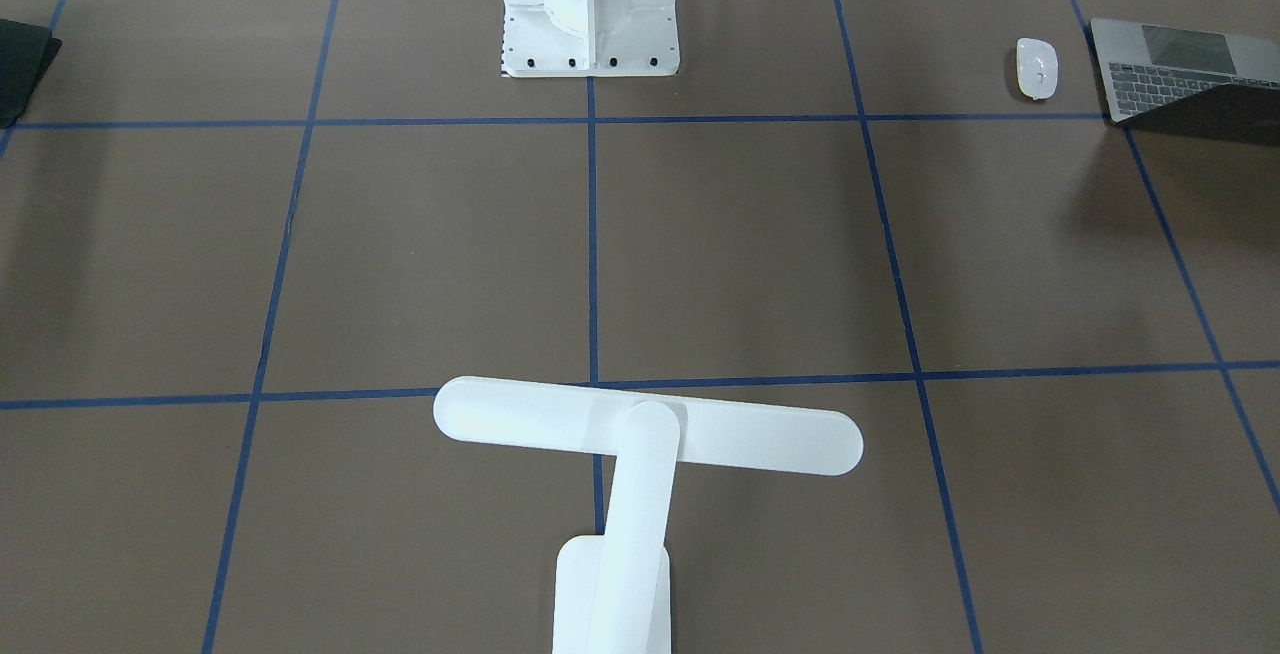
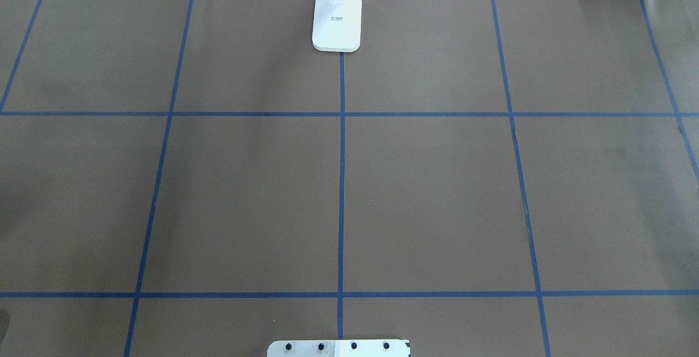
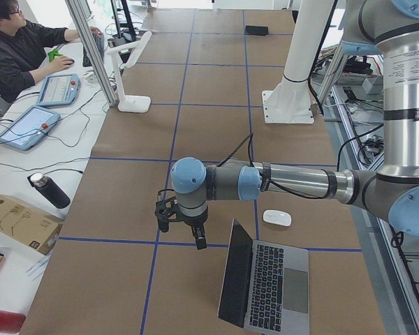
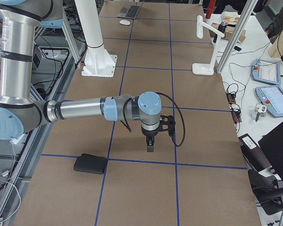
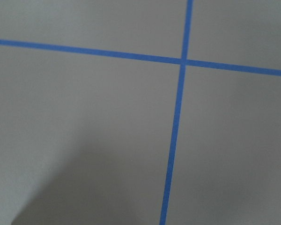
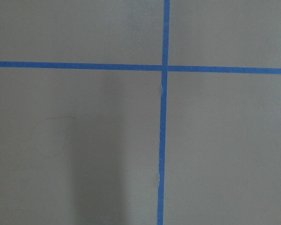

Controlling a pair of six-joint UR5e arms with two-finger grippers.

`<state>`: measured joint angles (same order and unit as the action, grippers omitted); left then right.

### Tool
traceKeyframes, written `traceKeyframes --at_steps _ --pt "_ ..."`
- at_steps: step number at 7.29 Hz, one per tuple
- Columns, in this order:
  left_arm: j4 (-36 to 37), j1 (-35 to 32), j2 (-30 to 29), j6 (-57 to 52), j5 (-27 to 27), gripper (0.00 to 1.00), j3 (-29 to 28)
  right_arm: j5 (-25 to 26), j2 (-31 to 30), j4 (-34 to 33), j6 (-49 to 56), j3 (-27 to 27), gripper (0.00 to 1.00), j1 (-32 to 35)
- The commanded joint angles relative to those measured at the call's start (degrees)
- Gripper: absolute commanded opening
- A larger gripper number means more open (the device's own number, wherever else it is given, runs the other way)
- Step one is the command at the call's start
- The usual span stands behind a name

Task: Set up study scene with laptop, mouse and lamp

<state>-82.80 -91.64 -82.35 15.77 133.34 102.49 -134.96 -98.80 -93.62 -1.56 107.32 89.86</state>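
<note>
Left gripper (image 3: 195, 237): hangs well above the table (image 3: 216, 91), pointing down. It shows only in the left side view, and is open. The left wrist view shows bare brown covering and blue tape lines (image 5: 175, 140), no fingers.

Right gripper (image 4: 150, 145): same posture over the table's other end, seen only in the right side view, and also open. A flat black pad (image 4: 90, 164) lies at its 8 o'clock in that view.

Laptop (image 3: 269, 279): in the left side view, near the left gripper at its 4 o'clock, lid open and roughly upright.
- Judged stiff and the heaviest item, with smooth, slippery metal.
- The thin lid and hinge look like the weak points.
- Best held by the base edge beside the trackpad, or slid, rather than by the screen.

Mouse (image 3: 276, 218): at the left gripper's 3 o'clock, just beside the laptop but apart from it.
- Glossy white oval, judged light and slippery.
- A pinch across the narrow flanks suits it better than one on the domed top.

Lamp (image 1: 648, 434): at 6 o'clock in the front-facing view, well apart from both grippers, directly across from the robot's white pedestal (image 1: 590, 4).
- Smooth white, apparently plastic, with a long bar head on a straight arm and a small base (image 2: 337, 23).
- Judged light and top-heavy.
- Best gripped low on the arm or nudged at the base.
</note>
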Motion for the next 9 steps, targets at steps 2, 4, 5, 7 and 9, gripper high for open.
traceKeyframes --at_steps 2,4,5,7,9 --pt "4.5 -4.7 0.7 5.2 -0.1 1.0 0.3 -0.5 0.1 0.0 0.0 -0.2 0.99 0.1" --pt "6.0 -5.7 3.2 15.5 0.1 1.0 2.2 -3.1 -0.4 0.3 0.0 0.1 0.99 0.1" --pt "5.3 -5.7 4.8 22.8 0.3 1.0 2.7 -4.2 -0.3 0.3 -0.1 0.2 0.99 0.1" --pt "5.1 -5.7 5.4 27.3 0.3 1.0 0.5 -4.3 -0.3 0.3 -0.1 0.6 0.99 0.1" --pt "5.0 -5.6 5.5 30.8 0.3 1.0 -1.3 -4.7 -0.2 0.2 -0.1 0.4 0.99 0.1"
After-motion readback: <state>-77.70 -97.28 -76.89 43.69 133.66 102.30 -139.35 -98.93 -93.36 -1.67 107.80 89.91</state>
